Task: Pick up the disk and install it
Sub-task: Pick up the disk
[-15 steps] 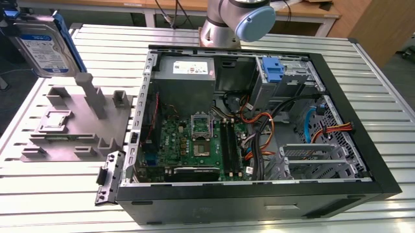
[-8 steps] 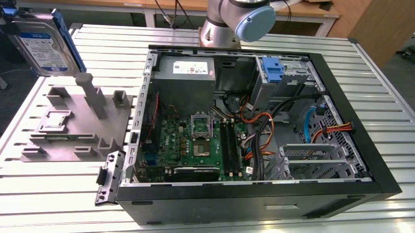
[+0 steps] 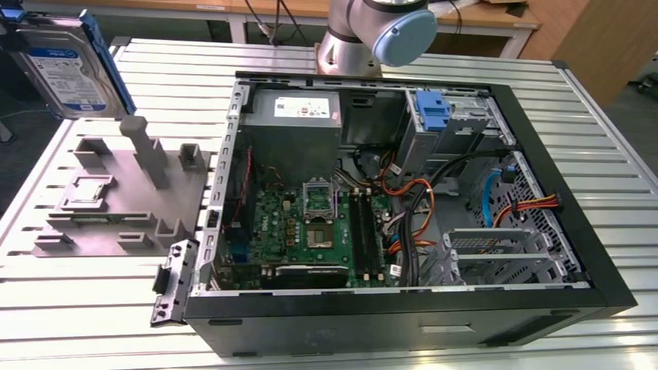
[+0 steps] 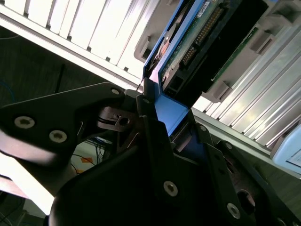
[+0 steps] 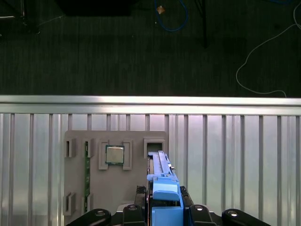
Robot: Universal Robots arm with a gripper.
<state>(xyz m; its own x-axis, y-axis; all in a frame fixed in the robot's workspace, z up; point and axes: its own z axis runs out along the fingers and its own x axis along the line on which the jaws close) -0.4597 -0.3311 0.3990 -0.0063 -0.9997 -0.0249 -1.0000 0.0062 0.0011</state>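
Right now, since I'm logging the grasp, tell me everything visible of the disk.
The disk is a flat silver-grey drive with a white-and-blue label, edged by a bright blue plastic carrier frame. It is raised off the table, nearly upright, by the grey fixture plate and outside the open computer case. The gripper clamps its blue frame. The second wrist view shows its green circuit-board side.
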